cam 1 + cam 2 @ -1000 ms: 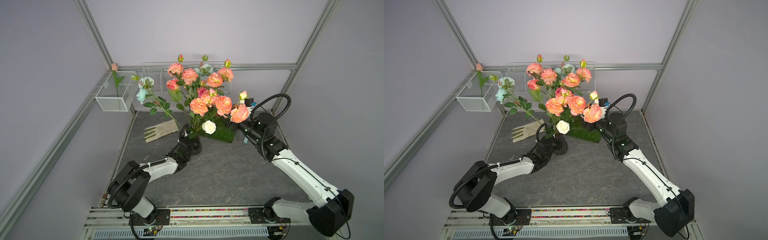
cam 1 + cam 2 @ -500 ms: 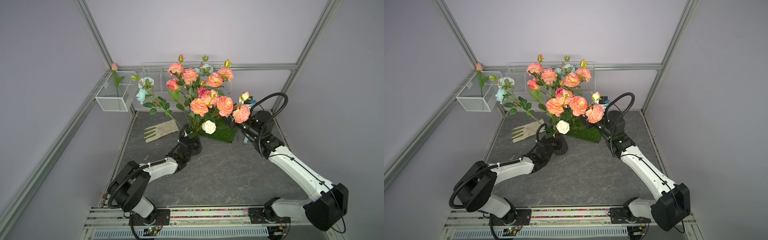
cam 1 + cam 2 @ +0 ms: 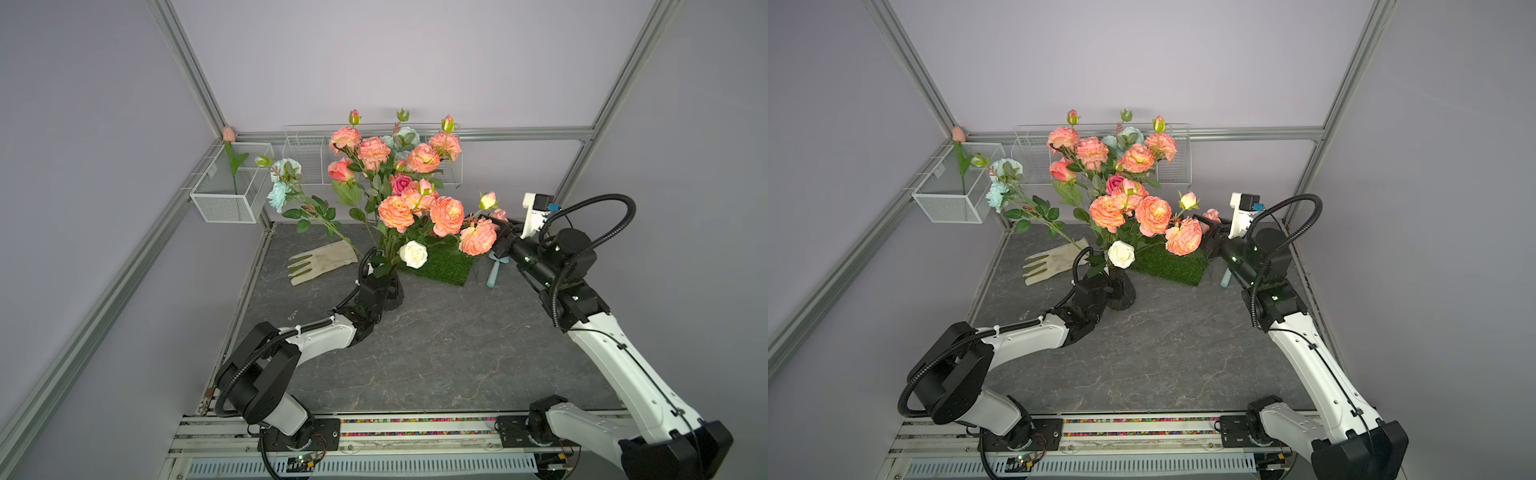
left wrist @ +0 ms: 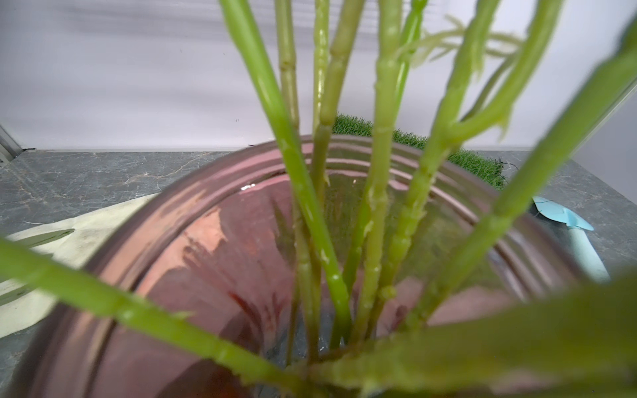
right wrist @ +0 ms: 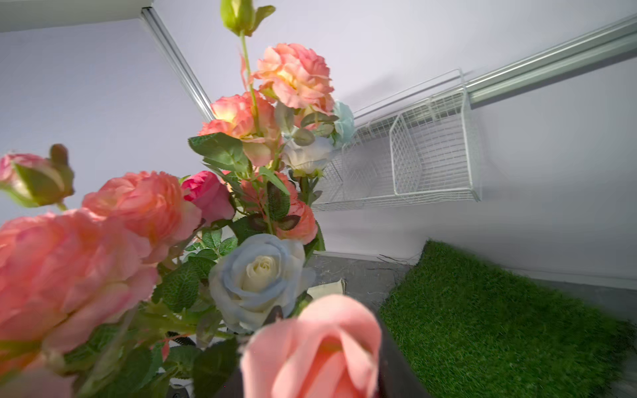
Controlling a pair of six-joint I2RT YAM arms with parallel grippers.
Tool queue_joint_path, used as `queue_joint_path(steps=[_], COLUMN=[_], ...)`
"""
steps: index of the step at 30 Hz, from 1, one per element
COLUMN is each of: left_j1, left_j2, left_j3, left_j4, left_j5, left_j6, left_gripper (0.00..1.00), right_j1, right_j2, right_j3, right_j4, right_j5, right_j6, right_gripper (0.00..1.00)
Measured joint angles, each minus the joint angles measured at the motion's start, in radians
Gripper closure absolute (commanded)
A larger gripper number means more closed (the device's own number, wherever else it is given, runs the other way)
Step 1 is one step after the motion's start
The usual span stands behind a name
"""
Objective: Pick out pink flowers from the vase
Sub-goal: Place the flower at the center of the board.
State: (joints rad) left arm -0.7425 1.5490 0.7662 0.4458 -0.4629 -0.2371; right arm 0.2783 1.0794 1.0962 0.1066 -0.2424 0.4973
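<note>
Evidently I was mid-grasp: left fingers (image 3: 379, 286) clamped on the vase (image 3: 395, 293) of pink flowers (image 3: 446, 215) on the bench (image 3: 436, 353), right fingers (image 5: 396, 372) flanking a pink rosebud (image 5: 317, 348), clamped or not I couldn't tell; next, I judged, a firm upward pull.

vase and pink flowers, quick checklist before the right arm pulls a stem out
1. The pink rosebud lies between the fingers of the right tool: ok.
2. The right tool is fully closed on it: cannot tell.
3. The vase stands upright on the table: ok.
4. The left tool, shut at the vase, holds it firmly: cannot tell.
5. Pull path free of neighbours: not ok, a large pink bloom sits right beside the tool.
6. The white rose is outside the grasp: ok.
</note>
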Motion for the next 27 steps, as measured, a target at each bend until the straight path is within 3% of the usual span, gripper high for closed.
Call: queue_joint_path(steps=[7,11,19,27], left_j1=[-0.004,-0.004,-0.004,-0.004], left_j2=[0.000,0.000,0.003,0.005], left_j3=[0.004,0.004,0.013,0.018], left_j4=[-0.010,-0.010,-0.019,-0.027], left_j5=[-0.008,-0.009,-0.009,-0.009], left_j6=[-0.003,-0.006,-0.006,-0.006], left_gripper=[1.00,1.00,1.00,1.00], right_j1=[-0.221,-0.354,-0.388,-0.431], right_j2=[-0.065,-0.084,-0.002,0.068], right_j3=[0.011,-0.064,-0.190,-0.219], right_j4=[-0.246,-0.303,-0.422,-0.547], right_j5=[0.175,0.180,0.100,0.251], right_j6=[0.006,0.063,0.105,0.082], right_gripper=[0.65,0.65,0.64,0.63])
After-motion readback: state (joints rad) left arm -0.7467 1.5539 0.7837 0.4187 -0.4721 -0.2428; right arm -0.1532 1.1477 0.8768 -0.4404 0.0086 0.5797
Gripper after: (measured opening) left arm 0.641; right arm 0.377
